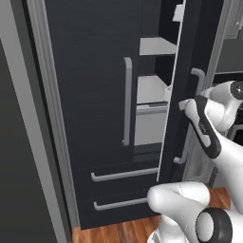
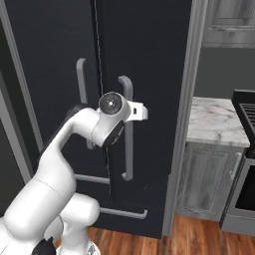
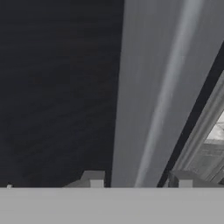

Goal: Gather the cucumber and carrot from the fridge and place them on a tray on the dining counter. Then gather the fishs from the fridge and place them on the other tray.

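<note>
The fridge (image 1: 90, 95) is black with grey bar handles (image 1: 127, 102) and light grey shelves (image 1: 156, 46); the countertop (image 2: 214, 122) is white-and-grey veined marble; the floor (image 2: 199, 239) is reddish-brown wood.

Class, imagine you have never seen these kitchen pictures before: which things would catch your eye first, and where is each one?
First, the tall black fridge with long grey bar handles, its right door swung partly open, showing light grey shelves inside. Next, the white robot arm reaching up from below to that door, its pincer with a finger on either side of the grey bar handle. To the right stands a veined marble countertop on grey cabinets.
</note>
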Robot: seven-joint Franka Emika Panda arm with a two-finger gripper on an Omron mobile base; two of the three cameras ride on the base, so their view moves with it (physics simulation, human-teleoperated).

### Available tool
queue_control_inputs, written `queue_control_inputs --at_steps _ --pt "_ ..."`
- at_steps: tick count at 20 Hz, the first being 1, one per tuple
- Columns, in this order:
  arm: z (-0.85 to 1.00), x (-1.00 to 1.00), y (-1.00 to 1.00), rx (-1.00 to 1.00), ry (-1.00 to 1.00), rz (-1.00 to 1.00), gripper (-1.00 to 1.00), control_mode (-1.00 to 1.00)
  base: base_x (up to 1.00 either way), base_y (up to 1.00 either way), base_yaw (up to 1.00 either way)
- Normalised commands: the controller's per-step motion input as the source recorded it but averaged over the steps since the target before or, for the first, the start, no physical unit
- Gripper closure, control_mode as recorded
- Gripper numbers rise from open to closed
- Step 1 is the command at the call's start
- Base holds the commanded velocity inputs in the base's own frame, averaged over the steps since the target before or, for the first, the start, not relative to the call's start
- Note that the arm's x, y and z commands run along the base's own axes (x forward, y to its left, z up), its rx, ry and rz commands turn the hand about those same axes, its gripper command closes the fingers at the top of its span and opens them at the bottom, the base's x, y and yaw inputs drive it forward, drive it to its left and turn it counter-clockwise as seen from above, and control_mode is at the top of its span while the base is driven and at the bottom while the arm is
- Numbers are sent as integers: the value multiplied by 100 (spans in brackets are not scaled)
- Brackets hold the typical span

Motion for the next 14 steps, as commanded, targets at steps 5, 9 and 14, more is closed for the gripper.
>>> queue_control_inputs --at_steps 5,9,14 --pt "13 -35 -6 0 10 -1 -100 -100 0 0 0" --pt "-1 -68 16 -1 -6 0 -100 -100 0 0 0" --pt "1 -98 39 -1 -9 0 -100 -100 0 0 0"
